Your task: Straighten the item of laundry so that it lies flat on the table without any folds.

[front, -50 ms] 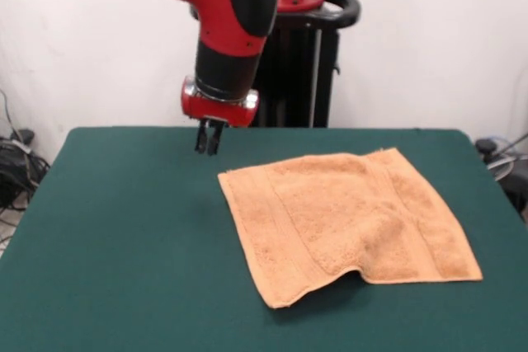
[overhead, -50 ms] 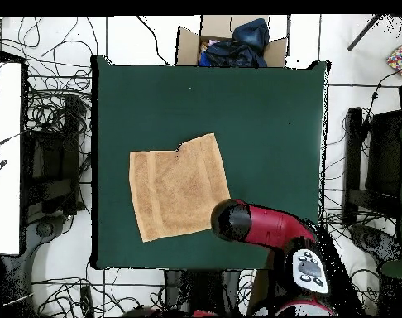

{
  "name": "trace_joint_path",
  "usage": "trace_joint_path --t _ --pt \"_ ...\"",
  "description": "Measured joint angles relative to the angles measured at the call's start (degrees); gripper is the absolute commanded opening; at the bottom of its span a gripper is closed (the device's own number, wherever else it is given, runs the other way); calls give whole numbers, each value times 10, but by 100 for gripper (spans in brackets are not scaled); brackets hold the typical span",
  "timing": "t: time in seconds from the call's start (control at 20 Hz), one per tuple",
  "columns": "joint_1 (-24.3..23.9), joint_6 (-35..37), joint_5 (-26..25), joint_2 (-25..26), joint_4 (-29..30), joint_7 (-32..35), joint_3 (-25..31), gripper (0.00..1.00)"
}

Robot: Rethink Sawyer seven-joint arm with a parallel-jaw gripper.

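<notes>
About midway between the table's (front, -50 ms: 124, 228) near and far edges in the front view, you have the towel (front, -50 ms: 346, 220) lying mostly spread, a little off the table's middle toward the right-hand side. Most of the cloth is flat, and a woven band runs along its left side. What is left, as I judge it, is the near edge: part of it humps up off the felt and throws a shadow beneath, and the overhead view shows a small notch in the outline at that same edge, so one short fold or bulge is not yet smoothed. Your next move likely needs a pull on that near edge or its corner.

Farther back, near the table's far edge, the gripper (front, -50 ms: 208, 144) hangs well above the felt, apart from the towel's far left corner; its fingers look drawn close together and hold nothing. Nothing else sits on the table to block you. Beyond its edges, the overhead view shows a cardboard box (overhead, -50 ms: 229, 41) with dark cloth and loose cables (overhead, -50 ms: 55, 108) on the floor.
</notes>
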Motion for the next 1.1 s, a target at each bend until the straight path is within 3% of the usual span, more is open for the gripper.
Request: trace_joint_path --t 0.3,0.5,0.75,1.1 --pt "-8 -14 0 3 11 0 39 0" --pt "-1 -65 0 32 18 0 53 0" --pt "17 -148 1 85 18 0 53 0" --pt "63 -182 16 115 11 0 25 0"
